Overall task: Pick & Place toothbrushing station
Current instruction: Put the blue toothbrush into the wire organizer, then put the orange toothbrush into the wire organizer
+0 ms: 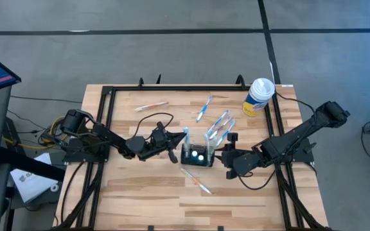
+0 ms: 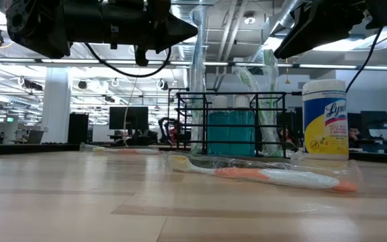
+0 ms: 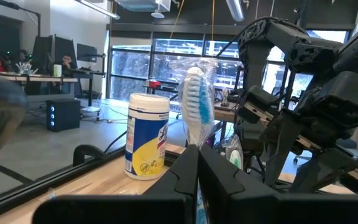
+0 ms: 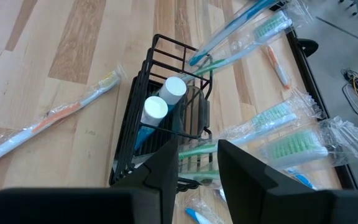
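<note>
We are holding the closed left tool empty, just beside a wrapped toothbrush [image 3: 199, 102] upright in the toothbrushing station [image 1: 197, 154]; the right tool [image 1: 226, 152], part open, is flanking its other side.

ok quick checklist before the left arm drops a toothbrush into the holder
1. Left gripper shut on the wrapped toothbrush: no, it is shut empty; the brush stands in the holder just past its fingers.
2. Left gripper beside the black wire holder: ok, just to its left from above.
3. Holder upright: ok in the low view; two white-capped tubes already stand in it.
4. Right gripper steadying the holder: cannot tell; its fingers are parted at the holder's edge, contact unclear.
5. Free slot for another brush: cannot tell; several wrapped brushes already lean out.
6. Lysol canister out of the way: ok, back right corner.
</note>
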You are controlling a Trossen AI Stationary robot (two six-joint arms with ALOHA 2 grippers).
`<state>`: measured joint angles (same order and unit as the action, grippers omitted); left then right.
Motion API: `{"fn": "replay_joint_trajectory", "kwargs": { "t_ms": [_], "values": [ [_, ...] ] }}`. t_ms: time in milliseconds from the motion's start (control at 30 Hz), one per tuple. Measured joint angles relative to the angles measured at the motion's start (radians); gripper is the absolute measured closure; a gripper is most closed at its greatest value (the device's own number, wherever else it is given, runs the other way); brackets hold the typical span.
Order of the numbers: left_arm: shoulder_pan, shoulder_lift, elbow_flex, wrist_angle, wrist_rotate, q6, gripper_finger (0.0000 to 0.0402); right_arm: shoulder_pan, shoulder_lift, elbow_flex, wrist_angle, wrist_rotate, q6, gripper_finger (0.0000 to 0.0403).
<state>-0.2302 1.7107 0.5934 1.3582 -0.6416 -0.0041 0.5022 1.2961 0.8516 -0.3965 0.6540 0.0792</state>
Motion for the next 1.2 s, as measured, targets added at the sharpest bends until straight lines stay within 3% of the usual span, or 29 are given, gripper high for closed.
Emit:
{"fn": "replay_joint_trajectory", "kwargs": {
  "t_ms": [500, 900, 1200],
  "values": [
    [0.000, 0.000, 0.000, -0.005, 0.023, -0.001, 0.0396, 0.000, 0.000, 0.000, 0.000, 0.000, 0.000, 0.0300],
    [0.000, 0.000, 0.000, -0.008, 0.025, -0.001, 0.0322, 0.000, 0.000, 0.000, 0.000, -0.001, 0.000, 0.0300],
    [0.000, -0.001, 0.000, -0.008, 0.025, -0.003, 0.0311, 0.000, 0.000, 0.000, 0.000, -0.002, 0.000, 0.0300]
  ]
}}
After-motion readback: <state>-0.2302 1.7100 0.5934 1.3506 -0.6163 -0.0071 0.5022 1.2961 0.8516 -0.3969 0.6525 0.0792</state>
